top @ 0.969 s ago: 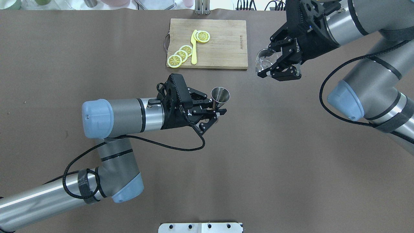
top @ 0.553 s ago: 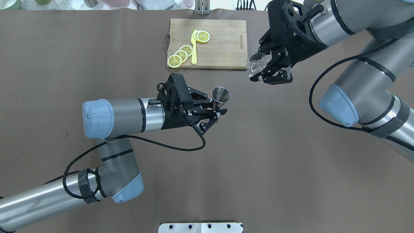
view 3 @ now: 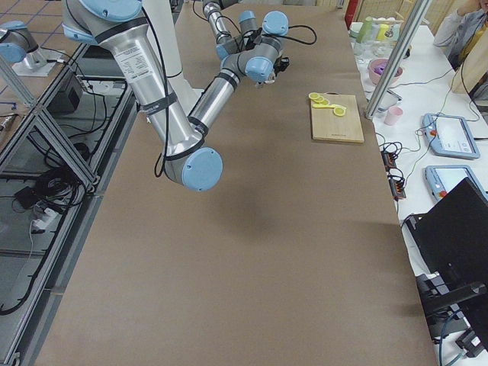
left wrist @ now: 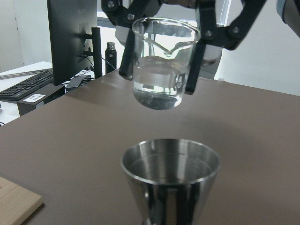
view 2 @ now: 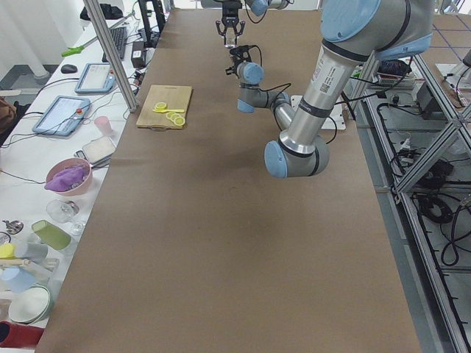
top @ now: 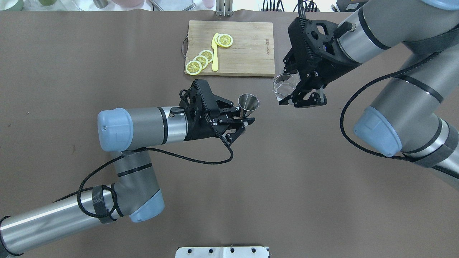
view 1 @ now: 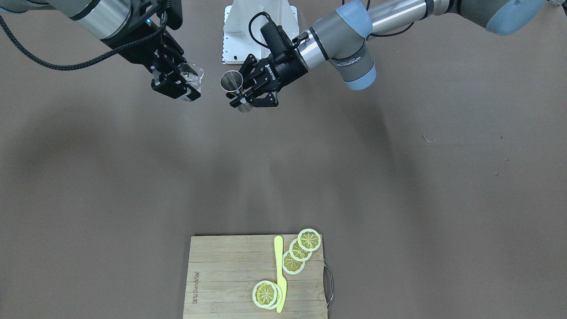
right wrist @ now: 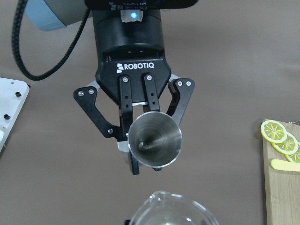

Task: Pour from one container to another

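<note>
My left gripper (top: 246, 121) is shut on the waist of the steel jigger (top: 248, 103), holding it upright above the table; its open mouth also shows as the jigger (view 1: 231, 81) in the front view and the jigger (right wrist: 155, 139) in the right wrist view. My right gripper (top: 294, 94) is shut on the clear glass cup (top: 284, 84), which holds a little clear liquid and hangs a short way to the right of the jigger. In the left wrist view the cup (left wrist: 164, 63) floats just beyond and above the jigger (left wrist: 171, 180). The cup (view 1: 191, 75) looks roughly upright.
A wooden cutting board (top: 247, 50) lies at the back centre with lemon slices (top: 200, 61) and a yellow knife (top: 214, 53) on it. A white mounting plate (top: 222, 252) sits at the near edge. Bowls and tablets line a side bench (view 2: 66, 147).
My right gripper has carried the glass cup left and toward me, closing on the jigger. My left gripper has shifted slightly right with the jigger.
</note>
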Available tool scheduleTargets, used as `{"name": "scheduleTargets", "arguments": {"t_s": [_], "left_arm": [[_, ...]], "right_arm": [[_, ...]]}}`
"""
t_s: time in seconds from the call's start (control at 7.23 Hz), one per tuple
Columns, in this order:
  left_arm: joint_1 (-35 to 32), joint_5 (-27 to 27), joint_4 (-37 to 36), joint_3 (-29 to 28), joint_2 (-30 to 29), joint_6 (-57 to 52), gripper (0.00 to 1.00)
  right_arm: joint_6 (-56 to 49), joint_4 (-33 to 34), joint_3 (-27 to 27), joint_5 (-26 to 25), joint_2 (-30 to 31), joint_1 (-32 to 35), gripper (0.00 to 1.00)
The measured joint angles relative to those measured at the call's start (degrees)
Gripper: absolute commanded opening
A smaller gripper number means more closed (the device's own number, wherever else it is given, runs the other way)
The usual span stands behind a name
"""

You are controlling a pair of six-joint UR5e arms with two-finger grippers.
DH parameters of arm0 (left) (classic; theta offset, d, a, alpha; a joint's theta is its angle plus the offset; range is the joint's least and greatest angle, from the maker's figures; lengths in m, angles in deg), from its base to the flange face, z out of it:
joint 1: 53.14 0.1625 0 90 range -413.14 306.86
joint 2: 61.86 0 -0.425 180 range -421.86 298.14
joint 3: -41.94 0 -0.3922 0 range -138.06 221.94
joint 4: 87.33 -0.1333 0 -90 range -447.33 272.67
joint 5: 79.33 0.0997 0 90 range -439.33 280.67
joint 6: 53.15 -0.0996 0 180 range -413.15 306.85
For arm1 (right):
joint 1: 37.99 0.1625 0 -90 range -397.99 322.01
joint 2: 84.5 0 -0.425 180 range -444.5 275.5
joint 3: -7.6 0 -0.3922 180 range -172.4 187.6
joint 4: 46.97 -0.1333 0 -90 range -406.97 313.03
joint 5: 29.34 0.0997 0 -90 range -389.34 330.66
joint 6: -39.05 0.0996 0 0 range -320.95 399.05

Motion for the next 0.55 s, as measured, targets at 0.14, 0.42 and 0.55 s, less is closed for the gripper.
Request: {"name": "scheduleTargets", "arguments": {"t_s": [0.14, 0.42, 0.55], "left_arm": [[-0.05, 0.0, -0.01, -0.47, -0.39, 0.06, 0.0], [-0.07, -0.11, 0.04, -0.87, -0.58, 0.2, 0.0], [-0.07, -0.14, 0.06, -0.9, -0.6, 0.23, 0.0]], "right_arm": [[-1.11, 1.5, 0.11, -0.2, -0.17, -0.52, 0.0], [-1.9, 3.29, 0.11, -0.83, -0.53, -1.6, 0.0], [-2.09, 4.2, 0.09, -0.98, -0.89, -1.88, 0.0]]}}
